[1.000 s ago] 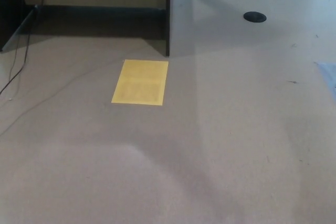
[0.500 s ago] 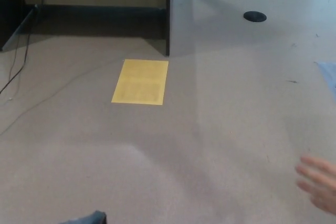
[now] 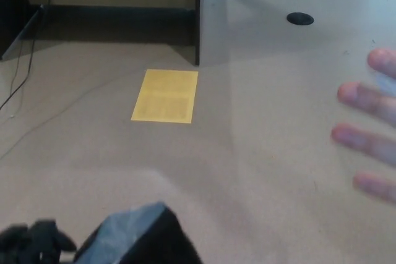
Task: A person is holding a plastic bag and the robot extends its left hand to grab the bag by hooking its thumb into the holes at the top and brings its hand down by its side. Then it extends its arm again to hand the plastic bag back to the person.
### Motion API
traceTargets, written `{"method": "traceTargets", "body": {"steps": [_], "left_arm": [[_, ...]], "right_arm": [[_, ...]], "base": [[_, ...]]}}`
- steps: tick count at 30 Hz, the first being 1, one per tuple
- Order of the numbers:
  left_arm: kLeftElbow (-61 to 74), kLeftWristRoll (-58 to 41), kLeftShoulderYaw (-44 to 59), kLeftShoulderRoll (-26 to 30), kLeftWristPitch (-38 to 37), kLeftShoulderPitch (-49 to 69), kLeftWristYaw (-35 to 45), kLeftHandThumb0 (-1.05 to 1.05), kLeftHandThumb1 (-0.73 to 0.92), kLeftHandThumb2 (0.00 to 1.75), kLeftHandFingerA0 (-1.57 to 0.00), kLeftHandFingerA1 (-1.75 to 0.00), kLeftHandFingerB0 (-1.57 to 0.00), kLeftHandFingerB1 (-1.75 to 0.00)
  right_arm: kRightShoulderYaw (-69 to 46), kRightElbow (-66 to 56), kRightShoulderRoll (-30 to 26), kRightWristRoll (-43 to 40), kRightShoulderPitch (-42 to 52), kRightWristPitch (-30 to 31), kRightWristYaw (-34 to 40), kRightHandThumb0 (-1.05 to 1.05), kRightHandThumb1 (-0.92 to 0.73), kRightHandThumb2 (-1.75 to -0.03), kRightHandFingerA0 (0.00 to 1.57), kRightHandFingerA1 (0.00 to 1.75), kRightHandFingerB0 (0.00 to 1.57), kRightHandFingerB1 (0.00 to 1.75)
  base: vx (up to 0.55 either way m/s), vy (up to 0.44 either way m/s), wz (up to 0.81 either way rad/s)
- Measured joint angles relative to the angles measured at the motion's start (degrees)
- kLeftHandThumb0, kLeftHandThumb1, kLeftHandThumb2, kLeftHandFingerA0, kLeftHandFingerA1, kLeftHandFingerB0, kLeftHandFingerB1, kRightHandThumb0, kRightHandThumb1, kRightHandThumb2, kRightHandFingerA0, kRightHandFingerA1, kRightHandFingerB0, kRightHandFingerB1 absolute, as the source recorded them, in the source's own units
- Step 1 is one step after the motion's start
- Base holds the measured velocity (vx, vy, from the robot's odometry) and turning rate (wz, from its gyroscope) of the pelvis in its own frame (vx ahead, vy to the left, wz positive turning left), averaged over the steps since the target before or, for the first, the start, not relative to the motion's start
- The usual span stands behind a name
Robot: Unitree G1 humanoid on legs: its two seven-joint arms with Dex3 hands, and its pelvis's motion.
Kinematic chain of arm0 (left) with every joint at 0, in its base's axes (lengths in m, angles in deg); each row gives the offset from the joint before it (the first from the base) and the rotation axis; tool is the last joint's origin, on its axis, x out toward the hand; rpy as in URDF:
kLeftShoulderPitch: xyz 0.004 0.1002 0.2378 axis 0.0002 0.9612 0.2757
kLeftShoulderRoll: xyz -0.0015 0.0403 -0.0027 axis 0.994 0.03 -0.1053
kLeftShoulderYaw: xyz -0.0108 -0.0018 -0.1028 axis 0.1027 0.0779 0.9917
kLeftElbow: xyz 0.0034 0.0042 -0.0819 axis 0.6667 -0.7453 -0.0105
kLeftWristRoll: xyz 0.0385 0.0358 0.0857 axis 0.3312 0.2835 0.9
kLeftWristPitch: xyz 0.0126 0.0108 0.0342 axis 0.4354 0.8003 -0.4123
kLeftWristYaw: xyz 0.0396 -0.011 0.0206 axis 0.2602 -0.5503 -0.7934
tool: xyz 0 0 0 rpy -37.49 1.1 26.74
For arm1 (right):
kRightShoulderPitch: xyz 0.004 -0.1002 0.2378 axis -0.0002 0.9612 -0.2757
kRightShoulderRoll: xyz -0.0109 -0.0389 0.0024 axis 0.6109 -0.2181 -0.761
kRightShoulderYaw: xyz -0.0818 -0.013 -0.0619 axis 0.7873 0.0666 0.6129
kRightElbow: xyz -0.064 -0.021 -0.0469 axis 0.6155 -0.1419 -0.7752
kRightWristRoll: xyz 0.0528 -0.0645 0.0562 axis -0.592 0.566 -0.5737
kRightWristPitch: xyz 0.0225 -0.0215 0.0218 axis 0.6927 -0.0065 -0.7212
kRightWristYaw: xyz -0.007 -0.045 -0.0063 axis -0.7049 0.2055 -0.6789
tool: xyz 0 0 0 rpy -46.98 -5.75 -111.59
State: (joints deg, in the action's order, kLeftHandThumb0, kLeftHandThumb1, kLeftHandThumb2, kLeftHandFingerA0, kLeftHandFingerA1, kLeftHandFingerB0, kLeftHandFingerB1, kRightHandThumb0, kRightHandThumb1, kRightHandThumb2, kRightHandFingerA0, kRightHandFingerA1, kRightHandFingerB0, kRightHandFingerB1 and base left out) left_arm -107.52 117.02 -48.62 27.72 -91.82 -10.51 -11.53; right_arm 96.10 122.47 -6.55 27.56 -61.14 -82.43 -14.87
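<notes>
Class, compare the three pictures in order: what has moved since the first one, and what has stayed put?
A person's hand has come in from the right edge and moved up and leftward, fingers spread. The robot's left arm has risen into view at the bottom left, its left hand dark and blurred. A dark grey-blue bag shows beside it, held by that hand. The yellow sheet, the cable and the black disc stayed as they were.

Dim even light, soft floor shadows, person's fingers [image 3: 365,131] motion-blurred

No text, label, brand, number or sign can be read anywhere. Faint darker banding is seen on the yellow sheet [image 3: 165,96] on the floor [image 3: 260,153] — too blurred to be made out as writing.
</notes>
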Motion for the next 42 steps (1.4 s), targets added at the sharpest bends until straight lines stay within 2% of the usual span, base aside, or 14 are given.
{"method": "traceTargets", "body": {"steps": [8,9,11,12,15,16,17,20,21,22,33,34,35,42], "left_arm": [[7.0,-1.2,1.7,0.9,2.3,-8.5,6.3,-0.1,0.77,0.71,-0.82,-1.74,-0.67,-1.47],[8.2,-1.2,1.6,0.8,2.7,-9.7,6.9,-0.12,0.6,0.91,-1.2,-1.42,-0.82,-1.18],[11.0,-1.0,1.5,0.1,3.8,-13.0,8.4,-0.17,0.59,0.94,-1.2,-1.38,-0.84,-1.16],[13.0,-0.9,1.1,-0.8,4.7,-15.6,9.6,-0.03,0.7,0.75,-0.93,-1.66,-0.77,-1.37],[16.2,-0.9,0.1,-2.7,6.4,-21.1,12.5,-0.16,0.76,0.75,-0.9,-1.68,-0.68,-1.39],[17.1,-0.9,-0.3,-3.5,7.2,-23.2,13.6,-0.2,0.72,0.76,-1.09,-1.65,-0.78,-1.28],[17.9,-0.9,-0.8,-4.2,7.9,-25.0,14.7,-0.16,0.75,0.71,-0.91,-1.73,-0.71,-1.31],[20.2,-0.7,-2.0,-6.4,9.8,-29.6,17.7,-0.15,0.68,0.81,-0.89,-1.75,-0.63,-1.52],[20.7,-0.7,-2.1,-6.9,10.3,-30.6,18.4,-0.17,0.56,1.04,-1.23,-1.39,-0.81,-1.16],[21.7,-0.6,-2.3,-7.7,11.3,-32.6,19.6,-0.12,0.67,0.84,-0.89,-1.7,-0.69,-1.39],[18.9,-0.6,-2.5,-9.5,15.7,-49.3,25.8,-0.13,0.72,0.78,-0.95,-1.75,-0.68,-1.51],[18.1,-0.6,-2.4,-9.4,15.7,-50.4,26.0,-0.07,0.71,0.8,-1.11,-1.74,-0.68,-1.44],[17.3,-0.7,-2.4,-9.3,15.7,-51.4,26.2,-0.17,0.74,0.76,-0.95,-1.74,-0.68,-1.48],[15.2,-0.9,-2.4,-9.5,15.6,-55.1,26.8,-0.17,0.74,0.7,-0.92,-1.69,-0.69,-1.38]], "right_arm": [[0.2,0.0,0.0,0.0,0.2,0.0,-0.5,-0.34,-0.69,-0.61,0.74,0.48,0.6,0.41],[0.2,-0.1,0.0,0.0,0.2,0.0,-0.5,-0.35,-0.68,-0.61,0.75,0.48,0.61,0.41],[0.2,-0.2,0.0,0.0,0.1,0.0,-0.7,-0.35,-0.69,-0.61,0.71,0.46,0.59,0.4],[0.2,-0.3,0.0,0.0,0.1,0.0,-0.8,-0.35,-0.68,-0.61,0.72,0.46,0.59,0.4],[0.2,-0.3,0.0,0.0,-0.2,0.1,-1.1,-0.35,-0.69,-0.61,0.71,0.46,0.58,0.4],[0.2,-0.3,0.0,0.0,-0.2,0.1,-1.2,-0.35,-0.69,-0.6,0.7,0.46,0.58,0.4],[0.3,-0.3,-0.1,0.0,-0.2,0.1,-1.3,-0.35,-0.7,-0.6,0.72,0.46,0.58,0.4],[0.3,-0.4,-0.3,0.0,-0.1,0.1,-1.5,-0.34,-0.69,-0.61,0.72,0.47,0.58,0.4],[0.3,-0.4,-0.3,0.0,-0.1,0.1,-1.5,-0.34,-0.69,-0.61,0.72,0.46,0.59,0.4],[0.3,-0.4,-0.3,0.0,-0.1,0.1,-1.6,-0.34,-0.69,-0.61,0.72,0.45,0.6,0.4],[0.7,-0.6,-0.7,0.2,-0.2,0.2,-2.0,-0.34,-0.69,-0.62,0.72,0.47,0.59,0.41],[0.7,-0.6,-0.7,0.2,-0.3,0.2,-2.0,-0.35,-0.69,-0.62,0.71,0.47,0.59,0.41],[0.7,-0.6,-0.8,0.2,-0.4,0.2,-2.0,-0.36,-0.69,-0.61,0.71,0.46,0.59,0.4],[0.8,-0.6,-0.8,0.3,-0.5,0.3,-2.6,-0.33,-0.7,-0.61,0.69,0.46,0.59,0.4]], "base": [[0.0,0.0,0.0],[0.0,0.0,0.0],[0.0,0.0,0.0],[0.0,0.0,0.0],[0.0,0.0,0.0],[0.0,0.0,0.0],[0.0,0.0,0.0],[0.0,0.0,0.0],[0.0,0.0,0.0],[0.0,0.0,0.0],[0.0,0.0,0.0],[0.0,0.0,0.0],[0.0,0.0,0.0],[0.0,0.0,0.0]]}}
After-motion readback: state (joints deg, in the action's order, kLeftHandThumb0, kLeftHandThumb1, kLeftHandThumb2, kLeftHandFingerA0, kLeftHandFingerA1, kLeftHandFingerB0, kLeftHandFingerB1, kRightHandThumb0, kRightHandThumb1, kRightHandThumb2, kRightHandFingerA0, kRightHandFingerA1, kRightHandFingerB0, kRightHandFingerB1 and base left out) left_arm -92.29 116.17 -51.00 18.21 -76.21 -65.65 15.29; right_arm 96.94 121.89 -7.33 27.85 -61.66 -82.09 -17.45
